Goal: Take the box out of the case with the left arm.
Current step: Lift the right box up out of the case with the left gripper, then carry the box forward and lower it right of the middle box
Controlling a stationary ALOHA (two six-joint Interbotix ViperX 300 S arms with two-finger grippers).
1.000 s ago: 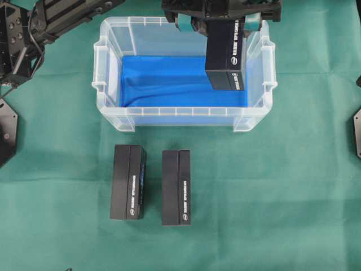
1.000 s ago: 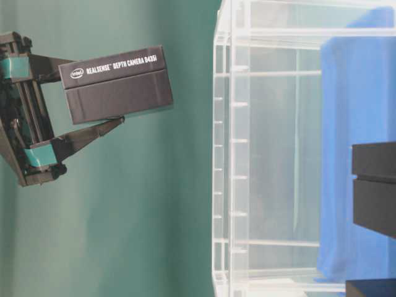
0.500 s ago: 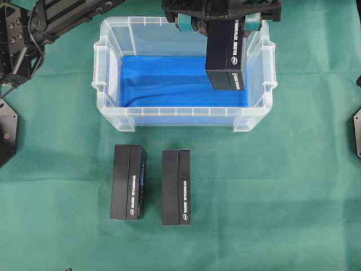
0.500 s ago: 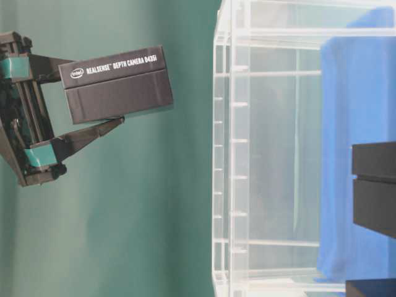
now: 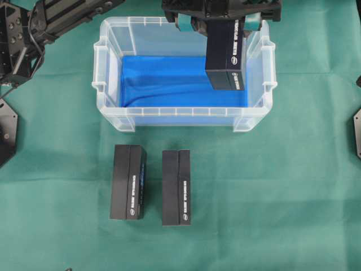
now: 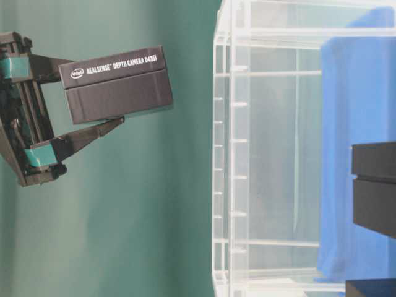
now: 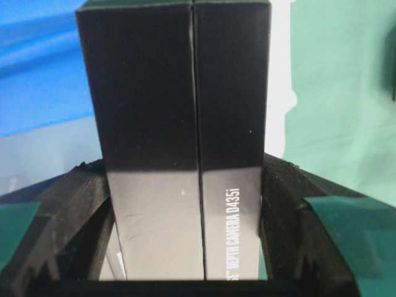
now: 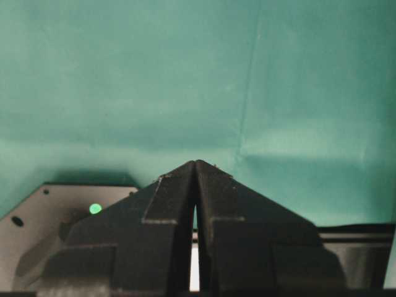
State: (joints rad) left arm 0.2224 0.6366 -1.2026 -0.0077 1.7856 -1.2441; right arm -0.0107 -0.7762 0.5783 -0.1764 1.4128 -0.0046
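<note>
My left gripper (image 5: pixel 224 23) is shut on the upper end of a black RealSense box (image 5: pixel 225 56). It holds the box over the right part of the clear case (image 5: pixel 180 111) with the blue lining (image 5: pixel 163 79). In the table-level view, which is turned on its side, the box (image 6: pixel 114 83) hangs in the gripper (image 6: pixel 98 93), apart from the case's rim (image 6: pixel 232 154). In the left wrist view the box (image 7: pixel 185 111) fills the space between the black fingers (image 7: pixel 281 198). My right gripper (image 8: pixel 195 164) is shut and empty over green cloth.
Two more black boxes (image 5: pixel 128 182) (image 5: pixel 176 187) lie side by side on the green cloth in front of the case. Parts of the arm bases show at the left (image 5: pixel 7 130) and right (image 5: pixel 357 132) edges.
</note>
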